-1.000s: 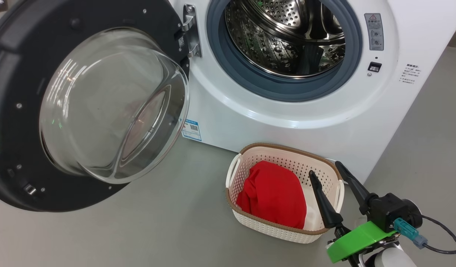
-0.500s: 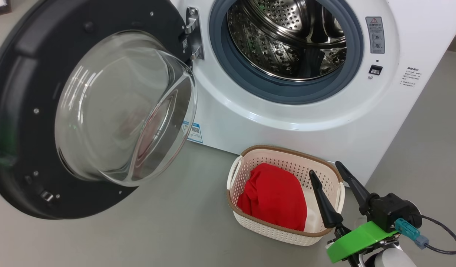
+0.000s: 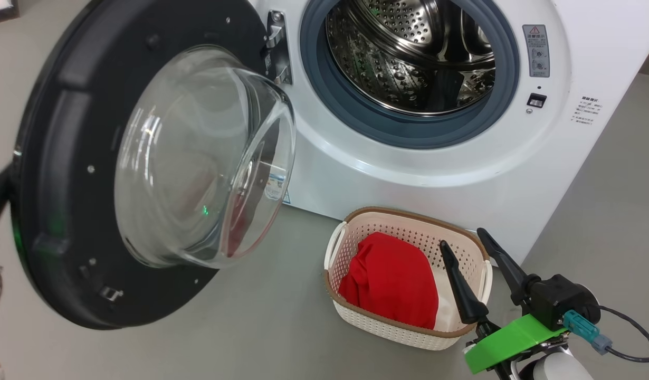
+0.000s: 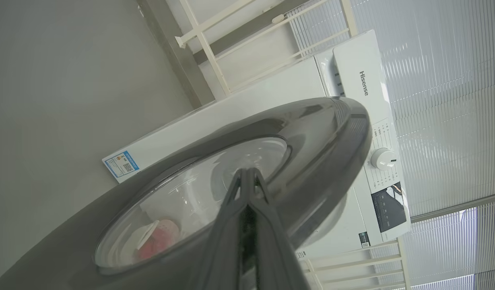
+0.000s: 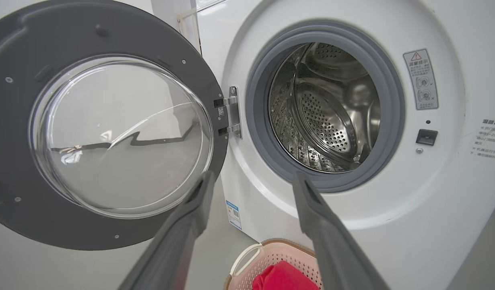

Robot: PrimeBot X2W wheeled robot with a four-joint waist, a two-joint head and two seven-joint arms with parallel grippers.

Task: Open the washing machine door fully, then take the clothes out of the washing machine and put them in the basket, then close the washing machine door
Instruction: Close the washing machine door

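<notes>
Door: the washing machine door (image 3: 66, 174) stands part-open, its outer face at the left jaws' tips.
Left arm: left gripper (image 4: 247, 171), jaws pressed together.
Clothes: the clothes (image 3: 390, 279) lie in the basket (image 3: 388, 330), just beyond the right jaws.
Right arm: right gripper (image 3: 462, 237), jaws apart, empty.

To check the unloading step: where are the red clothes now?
In the head view the clothes lie inside the basket, which stands before the washing machine, just left of the right tool.

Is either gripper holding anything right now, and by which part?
Nothing is held: the right gripper is open by the basket, the left gripper shut empty at the door.
</notes>
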